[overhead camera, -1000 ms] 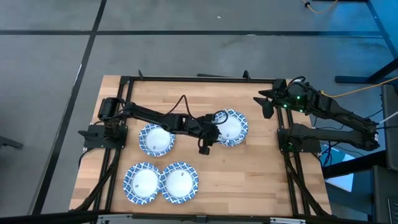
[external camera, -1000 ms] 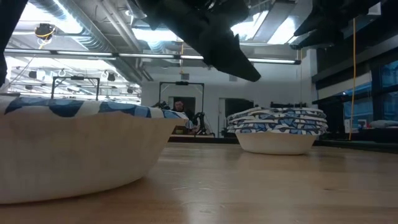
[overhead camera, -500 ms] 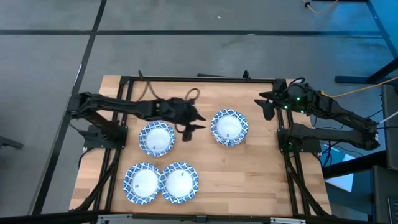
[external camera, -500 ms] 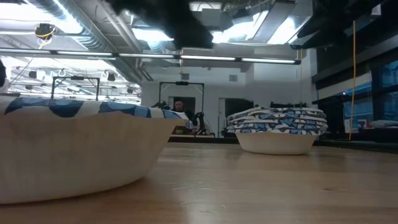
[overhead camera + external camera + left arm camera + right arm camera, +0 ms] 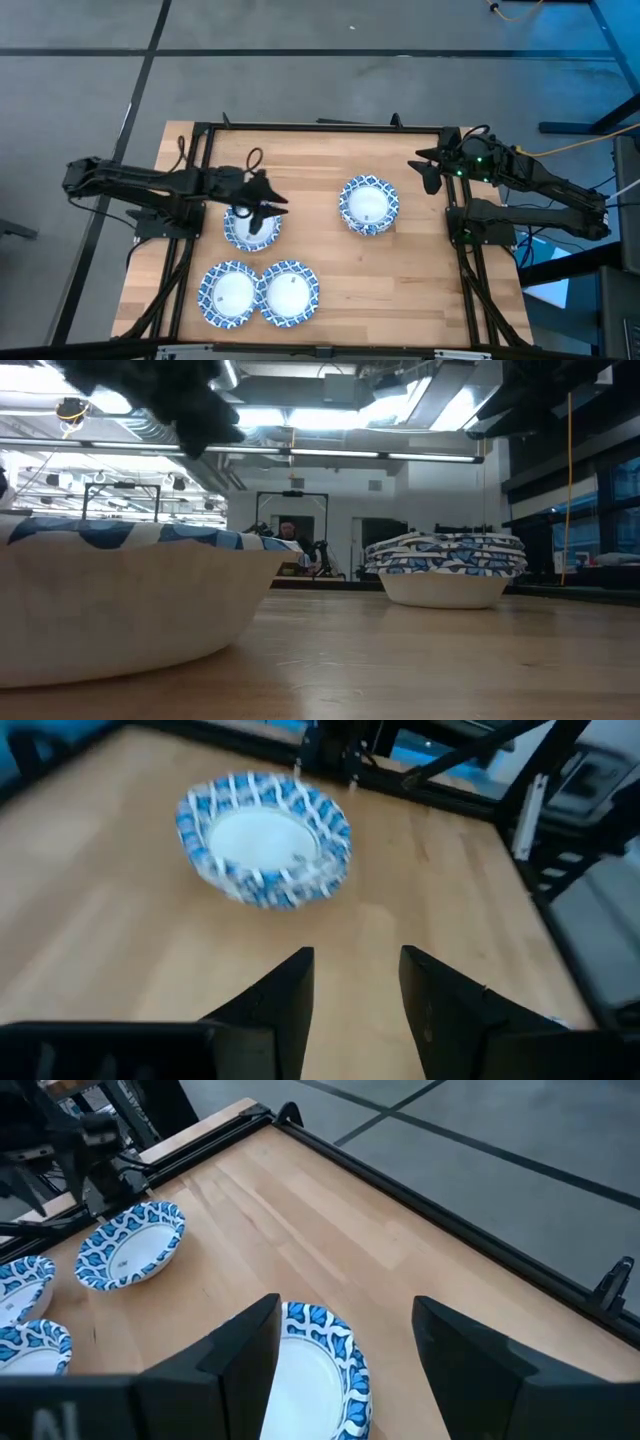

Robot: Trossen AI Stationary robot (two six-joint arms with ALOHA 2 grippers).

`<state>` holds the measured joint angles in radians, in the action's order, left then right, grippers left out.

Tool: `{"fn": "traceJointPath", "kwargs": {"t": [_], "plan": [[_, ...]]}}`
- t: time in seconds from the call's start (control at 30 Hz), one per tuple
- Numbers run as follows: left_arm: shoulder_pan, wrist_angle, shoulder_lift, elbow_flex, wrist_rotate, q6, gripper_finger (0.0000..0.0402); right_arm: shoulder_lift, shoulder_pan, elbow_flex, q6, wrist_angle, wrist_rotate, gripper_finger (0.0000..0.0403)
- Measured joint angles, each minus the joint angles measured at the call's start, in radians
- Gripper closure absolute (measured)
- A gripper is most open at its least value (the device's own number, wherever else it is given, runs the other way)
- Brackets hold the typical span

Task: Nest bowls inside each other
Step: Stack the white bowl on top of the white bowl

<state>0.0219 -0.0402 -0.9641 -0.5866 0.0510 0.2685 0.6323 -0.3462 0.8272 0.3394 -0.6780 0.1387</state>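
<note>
High view shows my left gripper [image 5: 262,208] hanging over the single bowl [image 5: 250,224] on the left half of the wooden table [image 5: 400,270], fingers apart and holding nothing. Two more bowls sit side by side near the front edge, the front-left bowl [image 5: 230,292] touching or nearly touching the front-right bowl [image 5: 289,291]. The nested stack [image 5: 368,204] stands right of centre, with bare wood all round it and a wide free strip toward the front right corner. My right gripper [image 5: 430,171] waits over the table's right rim by the black frame rail [image 5: 320,127], fingers spread and empty.

The tabletop is pale butcher-block planks, smooth and matte. Every bowl is round and shallow, plain white inside, with a blue-and-white geometric band on a fluted rim. From the low view the stack [image 5: 446,568] shows several layered rims above one white base, and a near bowl's [image 5: 130,600] ribbed white wall fills the left.
</note>
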Motion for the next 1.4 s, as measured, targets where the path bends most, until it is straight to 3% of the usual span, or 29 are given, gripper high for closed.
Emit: {"fn": "traceJointPath", "kwargs": {"t": [0.13, 0.3, 0.5, 0.7, 0.97, 1.2, 1.4], "plan": [[-0.044, -0.006, 0.065, 0.061, 0.000, 0.180, 0.0257, 0.000, 0.000, 0.000, 0.000, 0.008, 0.000, 0.0175], [-0.093, -0.120, 0.097, 0.078, -0.024, 0.216, 0.0260, 0.001, 0.000, 0.000, -0.001, 0.023, 0.000, 0.0175], [-0.194, -0.226, 0.075, 0.078, -0.222, 0.254, 0.0260, 0.000, 0.000, 0.000, 0.000, 0.027, 0.000, 0.0175], [-0.320, -0.227, 0.039, 0.069, -0.412, 0.251, 0.0260, 0.001, 0.000, 0.000, 0.023, 0.027, 0.014, 0.0175], [-0.436, -0.429, -0.105, -0.113, -0.618, 0.252, 0.0260, 0.000, 0.000, 0.000, -0.015, 0.026, 0.019, 0.0175], [-0.466, -0.619, -0.304, -0.252, -0.634, 0.409, 0.0260, 0.000, 0.000, 0.000, -0.029, 0.012, 0.018, 0.0175], [-0.530, -0.643, -0.417, -0.298, -0.586, 0.550, 0.0260, 0.000, 0.000, 0.000, -0.030, -0.009, 0.018, 0.0175]]}}
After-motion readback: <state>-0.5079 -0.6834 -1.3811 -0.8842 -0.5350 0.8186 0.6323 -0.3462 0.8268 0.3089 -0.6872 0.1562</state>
